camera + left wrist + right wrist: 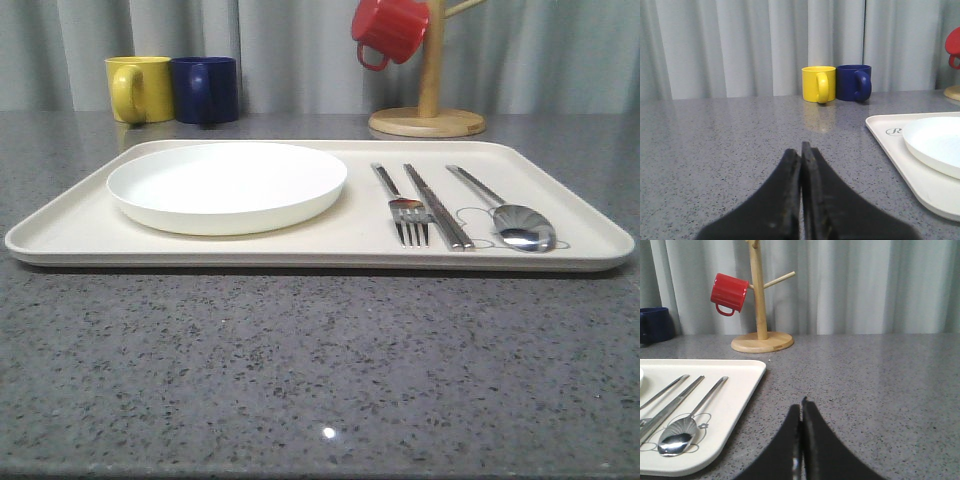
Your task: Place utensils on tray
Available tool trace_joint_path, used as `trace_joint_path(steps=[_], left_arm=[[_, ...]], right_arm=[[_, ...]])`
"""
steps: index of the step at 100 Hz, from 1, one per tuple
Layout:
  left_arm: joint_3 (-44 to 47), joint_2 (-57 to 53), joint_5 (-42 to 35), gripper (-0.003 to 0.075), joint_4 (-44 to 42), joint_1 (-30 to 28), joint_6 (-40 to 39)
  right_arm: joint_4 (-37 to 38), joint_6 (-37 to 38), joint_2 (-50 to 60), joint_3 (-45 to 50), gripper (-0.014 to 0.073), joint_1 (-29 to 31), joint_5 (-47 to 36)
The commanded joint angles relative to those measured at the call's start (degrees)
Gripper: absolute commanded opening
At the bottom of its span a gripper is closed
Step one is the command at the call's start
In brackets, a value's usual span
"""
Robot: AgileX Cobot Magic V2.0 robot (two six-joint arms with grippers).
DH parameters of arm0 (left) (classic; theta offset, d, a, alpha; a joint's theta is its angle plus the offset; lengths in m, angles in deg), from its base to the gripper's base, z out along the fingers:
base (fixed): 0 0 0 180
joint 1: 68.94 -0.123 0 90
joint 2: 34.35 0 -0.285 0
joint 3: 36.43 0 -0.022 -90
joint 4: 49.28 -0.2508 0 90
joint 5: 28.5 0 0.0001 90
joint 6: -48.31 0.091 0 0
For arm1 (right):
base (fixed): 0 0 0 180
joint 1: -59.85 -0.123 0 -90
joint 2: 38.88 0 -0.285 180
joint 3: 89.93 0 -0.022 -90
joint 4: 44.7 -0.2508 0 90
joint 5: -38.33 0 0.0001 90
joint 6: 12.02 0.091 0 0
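Observation:
The cream tray (70,232) lies across the grey table. On its right part the silver fork (402,206), the pair of chopsticks (436,205) and the spoon (505,212) lie side by side, handles pointing away. The right wrist view shows the spoon (687,422), the chopsticks (667,408) and the fork's handle (665,390) on the tray (737,395). My right gripper (801,407) is shut and empty over bare table, right of the tray. My left gripper (800,150) is shut and empty over bare table, left of the tray (900,160).
A round white plate (227,184) sits on the tray's left part. A yellow mug (140,88) and a dark blue mug (205,89) stand behind the tray at the left. A wooden mug tree (428,95) with a red mug (390,29) stands at the back right.

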Motion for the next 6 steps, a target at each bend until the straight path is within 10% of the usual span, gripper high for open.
trace_joint_path(steps=[1,6], left_arm=[[2.45,-1.99,-4.83,-0.0017,-0.1,-0.27,-0.54],[2.45,-1.99,-4.83,-0.0017,-0.1,-0.27,-0.54]], right_arm=[[0.0,-0.5,1.29,-1.0,-0.0068,0.35,-4.82],[0.0,-0.5,1.29,-1.0,-0.0068,0.35,-4.82]])
